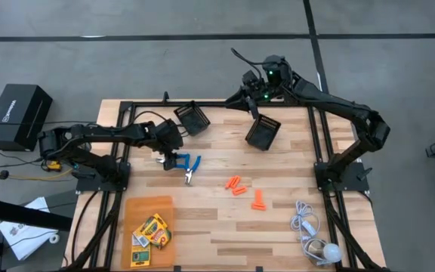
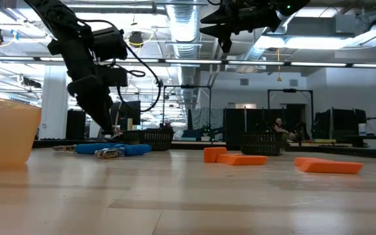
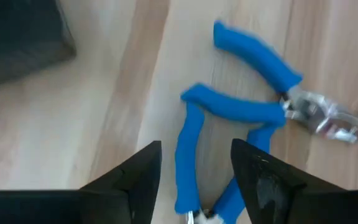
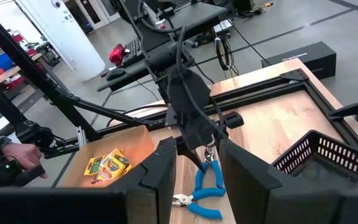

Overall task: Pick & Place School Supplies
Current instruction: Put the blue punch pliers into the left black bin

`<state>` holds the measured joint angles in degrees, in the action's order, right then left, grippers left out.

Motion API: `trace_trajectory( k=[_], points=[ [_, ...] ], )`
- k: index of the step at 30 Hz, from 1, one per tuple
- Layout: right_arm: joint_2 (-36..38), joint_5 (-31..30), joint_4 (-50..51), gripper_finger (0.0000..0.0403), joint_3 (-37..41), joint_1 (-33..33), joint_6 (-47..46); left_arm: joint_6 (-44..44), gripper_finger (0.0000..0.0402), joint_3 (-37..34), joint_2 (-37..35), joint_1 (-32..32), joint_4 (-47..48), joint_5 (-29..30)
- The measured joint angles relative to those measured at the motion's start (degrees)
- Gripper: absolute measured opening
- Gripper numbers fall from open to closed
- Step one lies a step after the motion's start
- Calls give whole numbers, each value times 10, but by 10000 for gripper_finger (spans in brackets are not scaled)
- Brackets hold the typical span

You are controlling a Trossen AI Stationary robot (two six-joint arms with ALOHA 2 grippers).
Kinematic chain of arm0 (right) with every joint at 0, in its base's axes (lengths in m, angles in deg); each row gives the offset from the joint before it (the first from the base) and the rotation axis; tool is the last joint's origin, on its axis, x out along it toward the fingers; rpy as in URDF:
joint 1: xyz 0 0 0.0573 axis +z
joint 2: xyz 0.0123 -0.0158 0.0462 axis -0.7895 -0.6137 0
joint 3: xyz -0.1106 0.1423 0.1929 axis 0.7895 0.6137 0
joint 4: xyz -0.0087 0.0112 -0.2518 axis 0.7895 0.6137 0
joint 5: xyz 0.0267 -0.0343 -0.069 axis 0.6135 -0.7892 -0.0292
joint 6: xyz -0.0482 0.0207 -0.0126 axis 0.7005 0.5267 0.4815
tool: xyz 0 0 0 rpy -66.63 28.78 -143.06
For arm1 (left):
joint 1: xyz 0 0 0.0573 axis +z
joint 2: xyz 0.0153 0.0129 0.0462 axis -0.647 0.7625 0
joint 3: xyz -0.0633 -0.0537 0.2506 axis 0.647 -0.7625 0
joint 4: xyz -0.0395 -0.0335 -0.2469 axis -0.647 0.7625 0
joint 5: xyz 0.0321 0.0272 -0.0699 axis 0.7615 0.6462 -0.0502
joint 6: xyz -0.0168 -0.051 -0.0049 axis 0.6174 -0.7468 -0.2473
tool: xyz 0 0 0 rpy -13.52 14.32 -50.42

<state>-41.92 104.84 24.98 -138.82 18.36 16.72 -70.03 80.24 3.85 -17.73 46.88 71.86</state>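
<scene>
Near the tabletop's front-left corner, crayon boxes (image 1: 151, 231) lie in an orange tray (image 1: 146, 204). The left gripper (image 1: 171, 160), jaws released, straddles one handle of the blue-handled tools (image 1: 190, 168) left of center. Orange pieces (image 1: 245, 191) lie mid-tabletop. The right gripper (image 1: 254, 102) hangs over the far edge by a mesh bin (image 1: 263, 131); its jaws' state is unclear.

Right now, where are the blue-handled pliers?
In the high view the blue-handled pliers lie on the table's left half, just ahead of the left gripper, with the orange pieces to their right.
</scene>
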Motion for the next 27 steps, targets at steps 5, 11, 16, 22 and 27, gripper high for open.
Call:
trace_trajectory(
  k=[5, 11, 16, 22, 27],
  points=[
    [0, 0, -1, 116, 0, 0, 0, 4, 186, -9, 37, 0, -1, 8],
    [0, 0, -1, 116, 0, 0, 0, 11, 176, -7, 100, 0, -34, 8],
    [0, 0, -1, 116, 0, 0, -5, 8, 170, -5, 122, 0, -44, 8],
    [0, 1, -1, 116, 0, 0, -5, -10, 79, -7, 113, 0, -57, 25],
    [0, 1, -1, 116, 0, 0, -5, -41, 32, -9, 96, 0, -56, 29]
  ],
)
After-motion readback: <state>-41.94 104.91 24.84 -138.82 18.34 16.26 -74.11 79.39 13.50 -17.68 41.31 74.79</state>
